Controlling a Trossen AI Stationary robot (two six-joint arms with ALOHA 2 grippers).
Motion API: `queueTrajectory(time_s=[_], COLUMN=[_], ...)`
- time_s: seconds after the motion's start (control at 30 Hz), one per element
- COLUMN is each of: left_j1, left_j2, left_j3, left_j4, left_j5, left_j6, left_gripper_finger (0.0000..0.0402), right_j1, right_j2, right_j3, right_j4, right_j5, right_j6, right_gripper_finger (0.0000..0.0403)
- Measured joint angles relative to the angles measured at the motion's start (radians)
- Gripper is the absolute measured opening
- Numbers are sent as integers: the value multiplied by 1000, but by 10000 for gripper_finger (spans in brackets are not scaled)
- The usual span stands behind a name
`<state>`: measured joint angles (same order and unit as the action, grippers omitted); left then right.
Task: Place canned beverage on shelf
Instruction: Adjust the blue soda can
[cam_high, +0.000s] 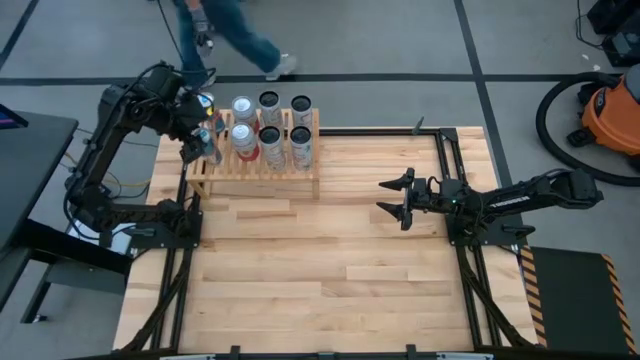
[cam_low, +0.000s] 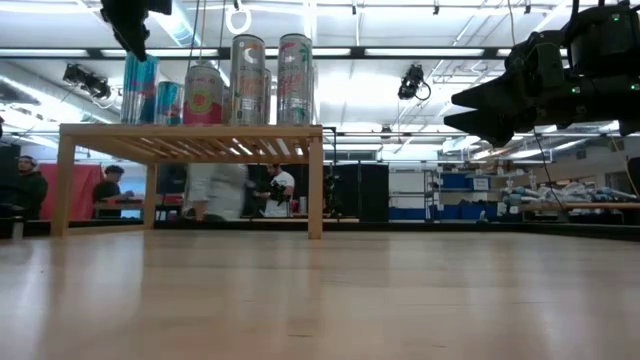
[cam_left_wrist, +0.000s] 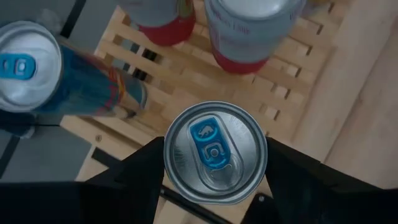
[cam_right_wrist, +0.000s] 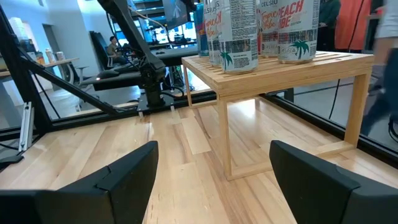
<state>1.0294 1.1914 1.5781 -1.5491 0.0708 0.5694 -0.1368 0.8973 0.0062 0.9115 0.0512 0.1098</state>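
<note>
Canned beverage (cam_left_wrist: 215, 153) sat clamped between the left gripper's (cam_left_wrist: 215, 180) dark fingers (cam_left_wrist: 134, 177), upright over the left end of the shelf (cam_high: 256, 167). Only the left wrist view showed its silver lid and blue tab; the high view showed the right gripper (cam_high: 398, 200) spread empty, well apart over the table (cam_high: 320, 270).

I see the shelf (cam_high: 255, 172) in the upper left of the high view, a low light-wood rack with a slatted top and plain legs, standing level on the table. The can (cam_left_wrist: 215, 152) fills the lower middle of the left wrist view: silver lid, blue tab, upright, over the slats near the shelf's edge. In the low view it sits at the shelf's left end (cam_low: 139, 90), blue-sided.
</note>
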Motion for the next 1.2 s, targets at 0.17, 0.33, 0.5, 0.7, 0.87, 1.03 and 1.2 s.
queueTrajectory(time_s=[0.17,0.33,0.5,0.7,0.87,1.03,1.2], left_j1=[0,1,1,1,1,1,1], left_j2=[-1,0,0,0,0,0,0], left_j3=[7,30,31,31,31,31,31], left_j4=[-11,-25,-24,-23,-22,-22,-21], left_j5=[-17,-47,-45,-32,-26,-23,-23], left_j6=[14,21,52,47,39,20,19], left_gripper_finger=[251,251,251,251,251,252,252], right_j1=[0,0,0,0,0,0,0], right_j2=[0,0,0,0,0,0,0], right_j3=[0,0,0,0,0,0,0], right_j4=[0,0,0,0,0,0,0], right_j5=[0,0,0,0,0,0,0], right_j6=[0,0,0,0,0,0,0], right_gripper_finger=[317,317,317,317,317,317,317])
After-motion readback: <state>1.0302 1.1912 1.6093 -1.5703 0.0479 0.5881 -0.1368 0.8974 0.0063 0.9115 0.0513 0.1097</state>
